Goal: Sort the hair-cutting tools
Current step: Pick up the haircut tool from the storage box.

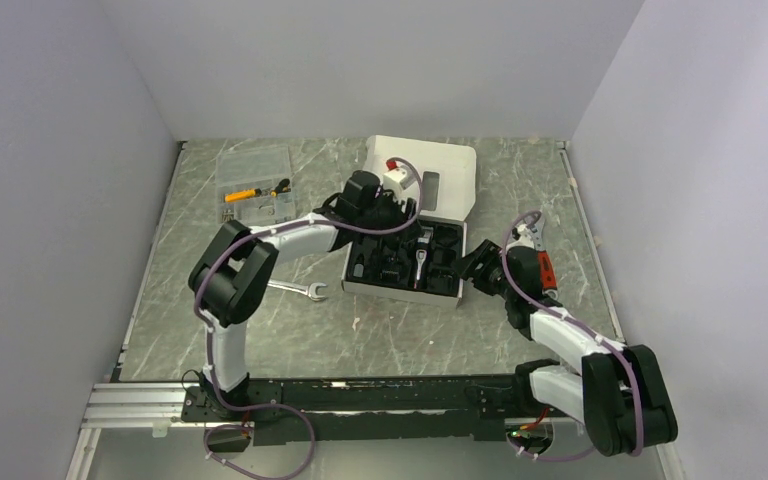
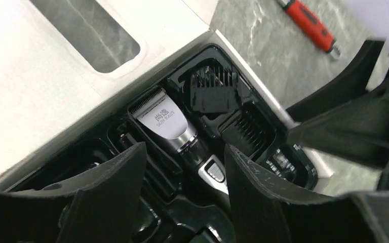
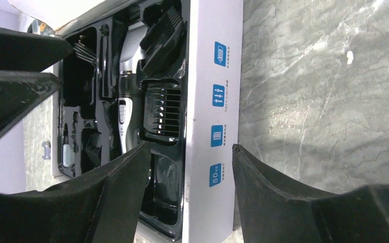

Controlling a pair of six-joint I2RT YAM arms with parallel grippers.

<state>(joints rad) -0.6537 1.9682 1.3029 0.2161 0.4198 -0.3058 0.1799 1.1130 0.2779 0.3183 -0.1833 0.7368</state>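
Note:
The black-and-silver clipper [image 2: 169,124] lies in its slot in the black tray of the white box [image 1: 400,290]. It also shows in the top view [image 1: 421,262] and the right wrist view [image 3: 124,109]. Two black comb attachments [image 2: 212,90] [image 2: 247,127] sit in slots beside it; the right wrist view shows them too [image 3: 161,109] [image 3: 163,31]. My left gripper [image 2: 185,159] is open and empty, hovering just above the clipper's body. My right gripper [image 3: 190,149] is open, its fingers either side of the box's right wall [image 3: 218,101], one over the tray and one outside.
The box's white lid [image 1: 440,175] stands open at the back. A silver open-end wrench [image 1: 300,290] lies left of the box. A red-handled wrench [image 1: 544,268] lies right of it. A clear parts case [image 1: 253,185] sits at the back left. Walls close in on three sides.

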